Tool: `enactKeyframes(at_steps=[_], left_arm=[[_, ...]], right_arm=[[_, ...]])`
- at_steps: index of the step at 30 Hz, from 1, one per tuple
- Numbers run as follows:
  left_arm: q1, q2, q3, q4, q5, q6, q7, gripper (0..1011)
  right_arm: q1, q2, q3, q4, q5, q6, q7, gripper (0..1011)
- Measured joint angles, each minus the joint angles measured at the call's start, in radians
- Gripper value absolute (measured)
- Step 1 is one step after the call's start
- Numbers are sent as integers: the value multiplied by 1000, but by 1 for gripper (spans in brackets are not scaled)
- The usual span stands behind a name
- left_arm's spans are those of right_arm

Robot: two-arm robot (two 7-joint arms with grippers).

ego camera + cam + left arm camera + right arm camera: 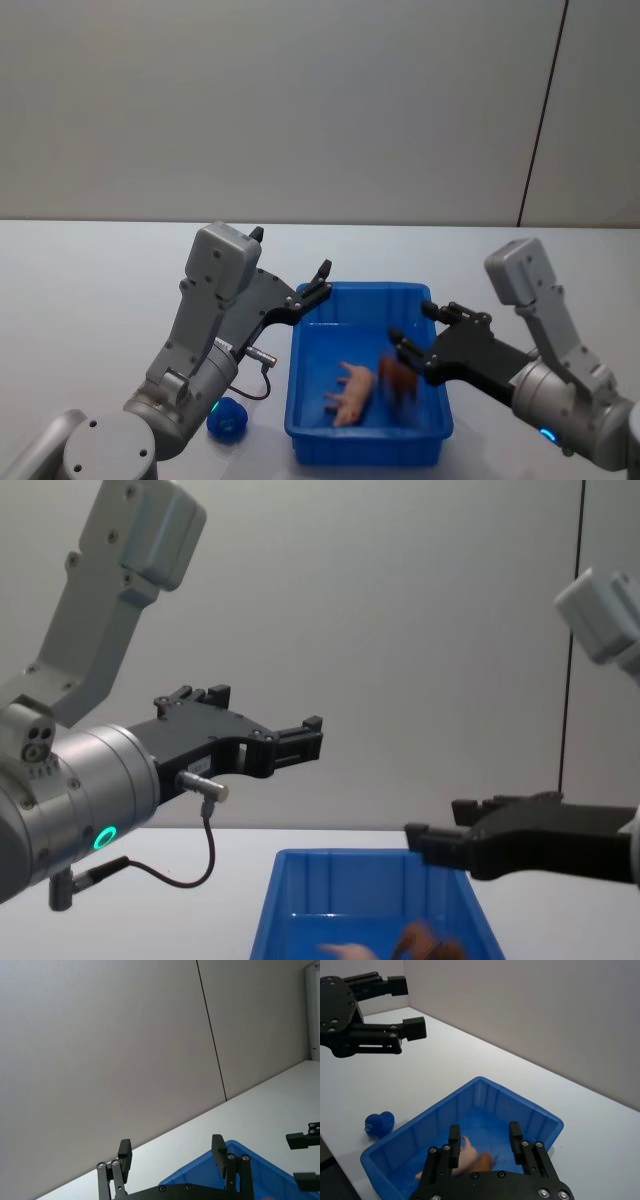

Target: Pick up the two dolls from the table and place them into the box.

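Blue box [368, 447] holds pink doll [352, 393] and brown doll [398, 377]; placing looks done. Left gripper [314, 285] gapes wide and right gripper [411, 323] is still opening, needing only retreat.

Box [368, 289] on table [100, 290] — 2 dolls [352, 392] inside.

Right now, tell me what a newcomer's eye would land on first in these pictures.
The bright blue bin stands mid-table, with a peach toy pig and a blurred brown toy animal inside. Both grippers hang above it: the left gripper over its rear left corner, the right gripper over its right side. A small blue toy lies on the white table left of the bin.
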Motion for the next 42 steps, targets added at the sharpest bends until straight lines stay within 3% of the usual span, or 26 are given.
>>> enactKeyframes(at_steps=[3,8,16,30,42], left_arm=[[0,0,0,0,0,0,0,1001],[0,0,0,0,0,0,0,1001],[0,0,0,0,0,0,0,1000],[0,0,0,0,0,0,0,1001],[5,13,-5,-15,25,24,-15,1001]], right_arm=[[3,-6,-5,11,-2,7,2,629],[4,-9,-8,22,3,8,3,809],[-13,18,8,22,23,-31,7,1001],[-74,110,61,1,63,-127,28,1001],[-96,143,79,-5,76,-158,33,1000]])
